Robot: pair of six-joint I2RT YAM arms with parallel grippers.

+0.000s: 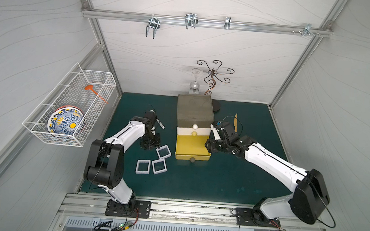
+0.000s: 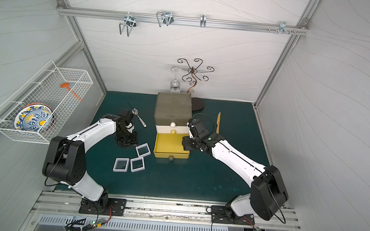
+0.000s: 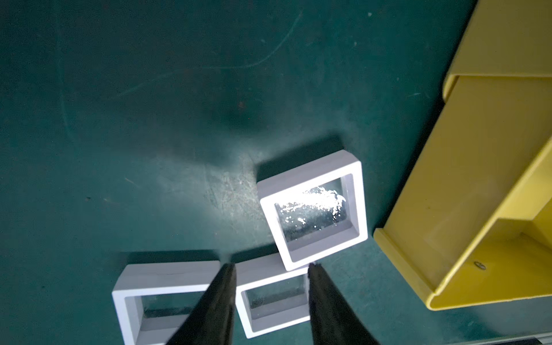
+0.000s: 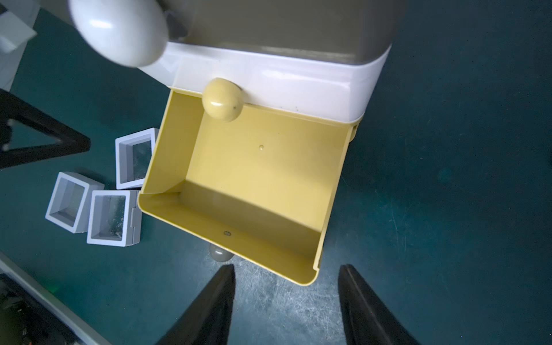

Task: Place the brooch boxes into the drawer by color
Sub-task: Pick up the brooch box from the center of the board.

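Two arms, bases bolted to the near rail, both reaching inward.

- Left arm: elbow raised, forearm sloping forward, wrist bent downward. Left gripper hangs over the boxes with its jaws parted and nothing between them.
- Brooch boxes, three, white, flat on the green mat left of the drawer: nearest pair side by side, the third just beyond, angled, close to the yellow tier's front corner.
- Right arm: forearm stretched low from the right, wrist turned down. Right gripper hangs by the yellow tier's right edge, jaws spread wide, empty.
- Drawer: three tiers. Yellow tier, the lowest, is pulled out, its inside bare, grey knob facing the near side. White tier and olive-grey tier are pushed in.
- Spoon, on the mat beyond the left wrist.
- Wooden knife, beyond the right wrist.
- Scrolled metal rack behind the drawer, one glass hanging from it.
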